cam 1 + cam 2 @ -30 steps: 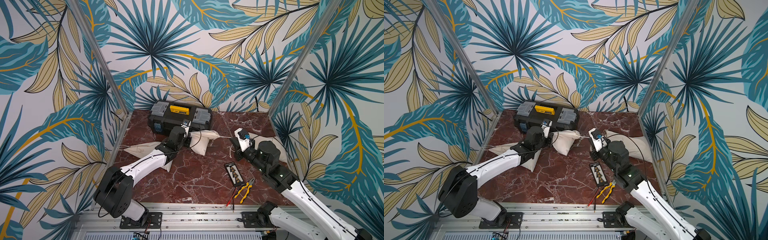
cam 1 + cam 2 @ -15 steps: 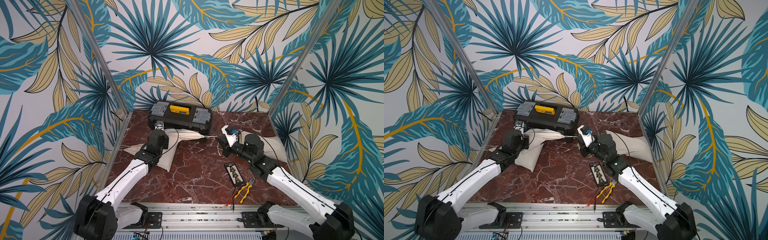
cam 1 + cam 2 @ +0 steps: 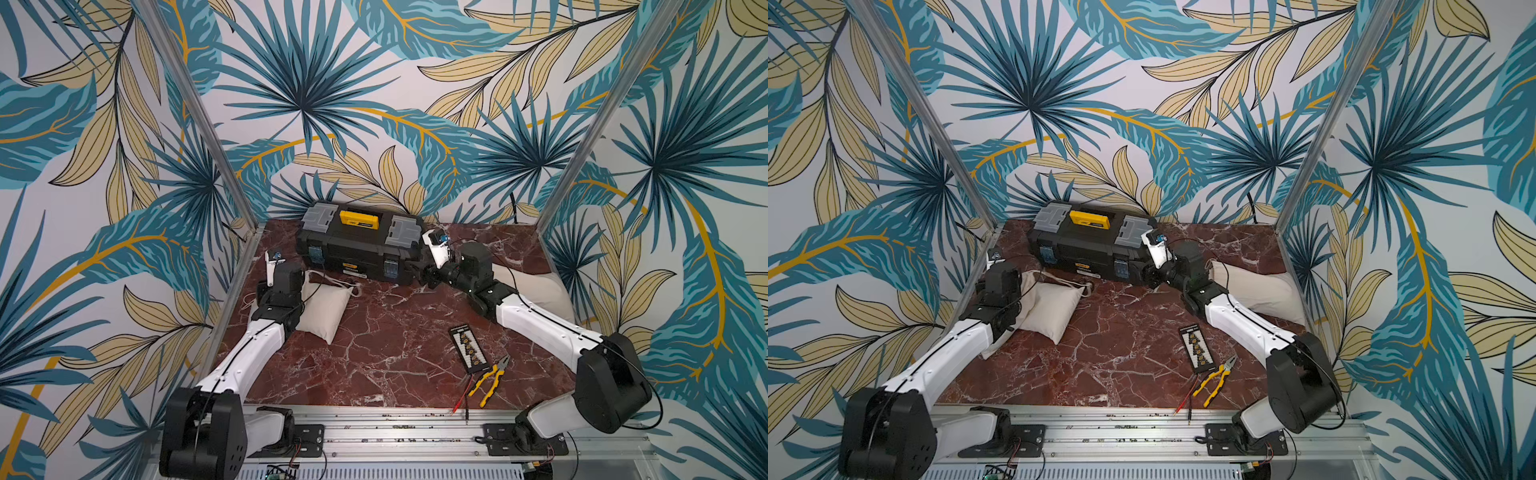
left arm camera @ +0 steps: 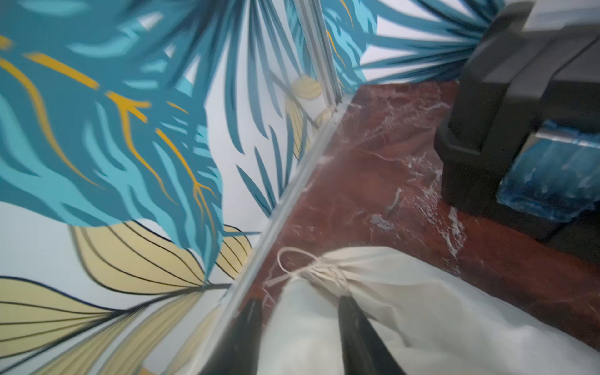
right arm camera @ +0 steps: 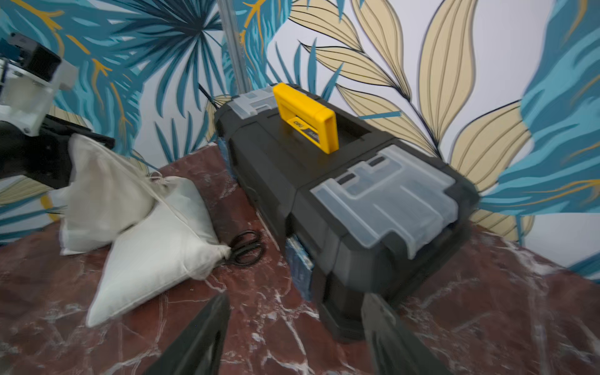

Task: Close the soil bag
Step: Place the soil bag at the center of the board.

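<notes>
Soil bag, a plump cream cloth sack with a drawstring mouth, lies left of centre in both top views. It rests on the red-brown marbled tabletop, just below the left end of the black plastic toolbox with a yellow handle. Its thin pale drawstring cord trails loose along the bag's upper edge toward the toolbox.

The left gripper has its fingers spread. Cream cloth lies between them, and a bunched, cord-wrapped neck sits just beyond the tips, low in the wrist frame. Whether that neck belongs to this sack or to the similar cream sack leaning against it, I cannot tell.

The right gripper is also spread and holds nothing; it hangs over bare marble near the toolbox's right end. Black scissors lie touching the bag's corner.

The sack will likely handle as soft and slumping. It looks weighty enough to stay put under a gentle tug, but the cloth will fold and slip if pinched at the belly. The better holds are the cord ends or the gathered neck. The cord is limp and thin, so it needs a firm, centred pinch.
</notes>
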